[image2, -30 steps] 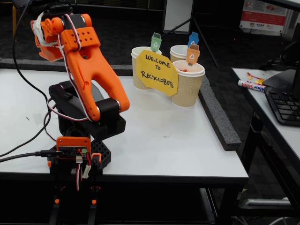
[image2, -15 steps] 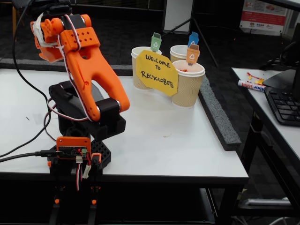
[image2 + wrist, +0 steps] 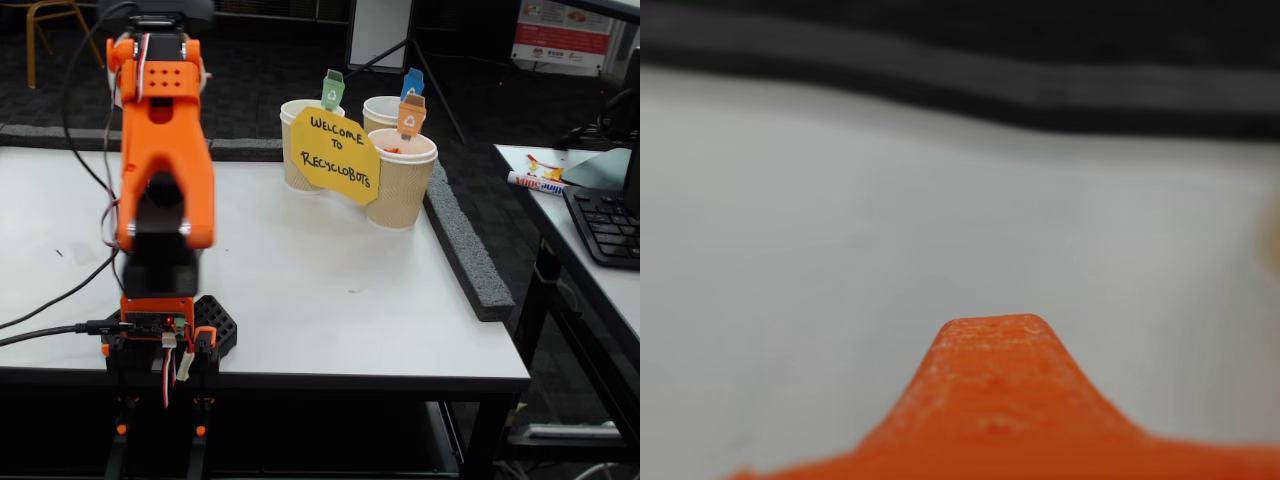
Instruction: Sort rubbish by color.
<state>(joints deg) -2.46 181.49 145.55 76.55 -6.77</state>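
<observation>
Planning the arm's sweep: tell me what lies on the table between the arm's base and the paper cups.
Nothing: in the fixed view the white table is bare between the arm's base and the paper cups.

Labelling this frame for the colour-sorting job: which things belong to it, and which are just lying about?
Job:
- paper cups with coloured tags
- what looks like an orange scrap in the front cup
- arm
No loose wads show on the table.

Lying about:
- yellow sign
- marker and keyboard on the side desk

White table (image 3: pixel 380 330), dark carpet (image 3: pixel 480 150)
</observation>
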